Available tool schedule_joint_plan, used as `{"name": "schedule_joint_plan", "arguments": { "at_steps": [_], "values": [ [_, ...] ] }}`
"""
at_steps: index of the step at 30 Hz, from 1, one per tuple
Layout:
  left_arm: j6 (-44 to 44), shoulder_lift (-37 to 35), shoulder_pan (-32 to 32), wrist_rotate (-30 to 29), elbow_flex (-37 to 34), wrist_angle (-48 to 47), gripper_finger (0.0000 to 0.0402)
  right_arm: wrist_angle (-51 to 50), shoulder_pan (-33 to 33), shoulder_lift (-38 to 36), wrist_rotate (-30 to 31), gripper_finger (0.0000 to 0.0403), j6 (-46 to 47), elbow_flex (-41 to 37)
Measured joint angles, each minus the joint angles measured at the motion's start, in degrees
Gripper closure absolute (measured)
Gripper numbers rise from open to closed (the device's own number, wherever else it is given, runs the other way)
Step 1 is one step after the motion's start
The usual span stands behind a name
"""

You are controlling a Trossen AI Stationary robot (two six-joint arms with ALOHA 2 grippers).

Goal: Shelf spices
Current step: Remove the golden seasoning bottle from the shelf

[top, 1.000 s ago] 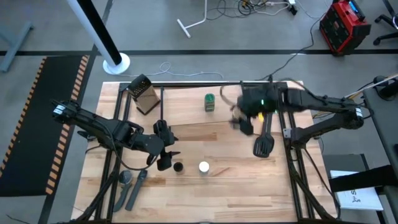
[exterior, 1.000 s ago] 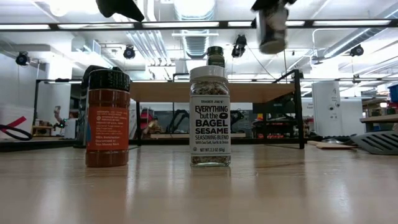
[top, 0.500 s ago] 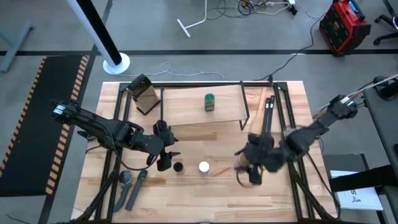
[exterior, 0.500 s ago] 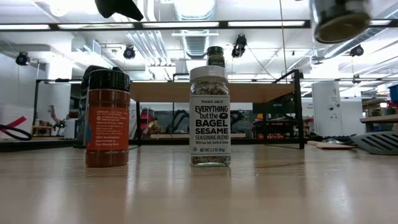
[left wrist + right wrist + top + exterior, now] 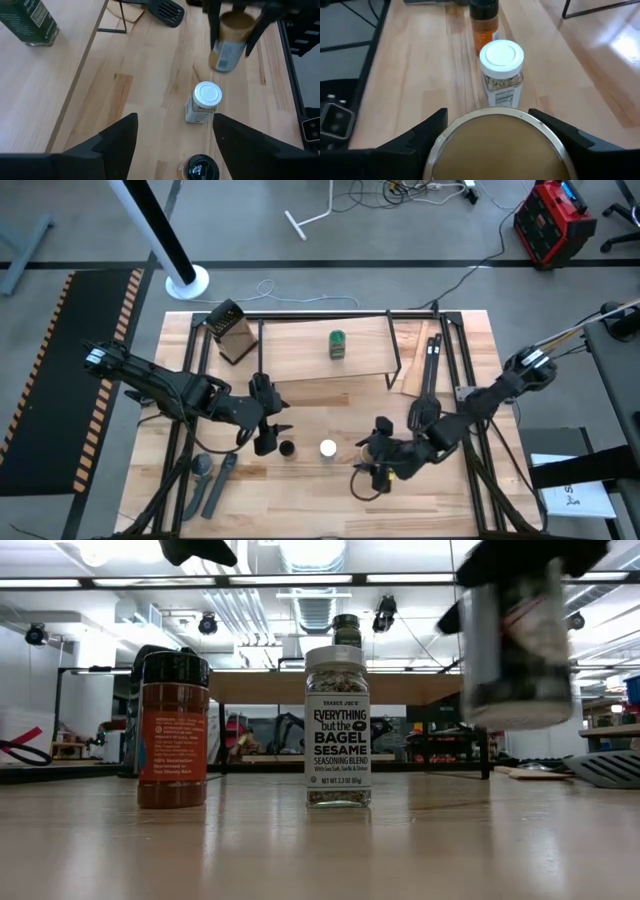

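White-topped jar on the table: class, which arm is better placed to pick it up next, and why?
Left. The left gripper hangs open and empty by the black-topped jar, near the white-topped jar. The right gripper is shut on the tan-topped jar, held off the table.

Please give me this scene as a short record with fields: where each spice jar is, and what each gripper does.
green jar: upright on the shelf
white-topped jar: upright on the table, off the shelf
black-topped jar: upright on the table, beside the white-topped jar
tan-topped jar: held off the table by the right gripper, near the white-topped jar
left gripper: open, above the table beside the black-topped jar, holding nothing
jars on the shelf: one of four
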Motion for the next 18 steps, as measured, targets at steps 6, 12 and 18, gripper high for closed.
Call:
{"name": "schedule_joint_plan", "arguments": {
  "at_steps": [6,12,18],
  "values": [
    [0.06,0.02,0.0,-0.02,0.0,-0.01,0.0161,0.78,-3.5,5.36,-5.24,0.0158,-2.56,0.86],
    [-0.09,0.04,-0.22,0.02,-0.2,-0.04,0.0158,1.0,-4.76,6.3,-5.39,0.0137,-2.09,0.86],
    [0.06,0.04,-0.22,0.0,-0.28,-0.03,0.0153,-0.81,-4.72,2.25,-5.59,0.0102,-2.09,0.98]
  ]
}}
